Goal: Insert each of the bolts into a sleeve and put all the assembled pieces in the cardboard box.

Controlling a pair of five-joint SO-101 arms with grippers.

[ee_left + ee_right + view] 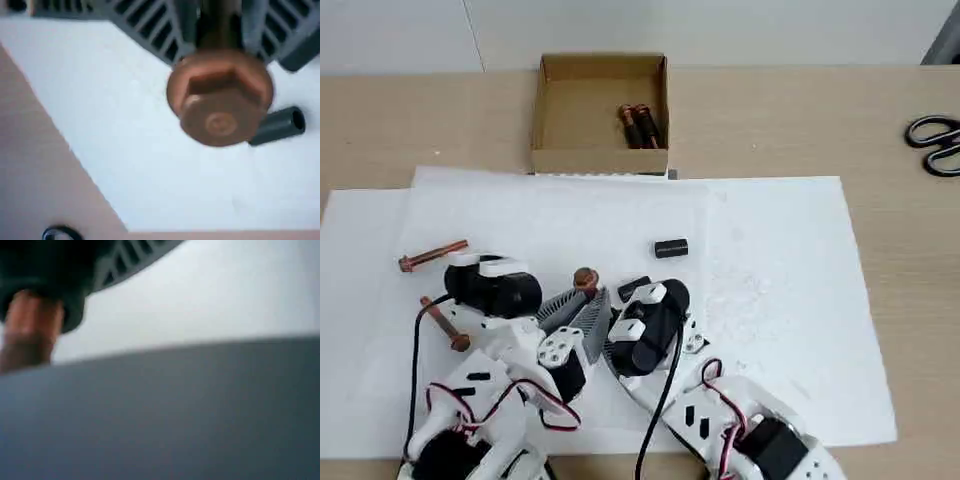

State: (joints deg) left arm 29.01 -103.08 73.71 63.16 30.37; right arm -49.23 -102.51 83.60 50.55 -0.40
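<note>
My left gripper (577,298) is shut on a copper bolt (220,97) at the near middle of the paper, and its hex head (584,278) sticks out from the grey fingers (145,30). My right gripper (604,318) meets it from the right. In the right wrist view a dark sleeve (60,295) sits around the bolt's shank (30,332), just above my broad grey finger (175,415). A loose black sleeve (670,247) lies farther back on the paper. Two more bolts (432,257) (445,323) lie at the left. The cardboard box (600,158) holds two assembled pieces (640,126).
White paper (770,300) covers the middle of the wooden table. Black scissors (935,143) lie at the far right edge. Both arm bases and their cables crowd the near edge.
</note>
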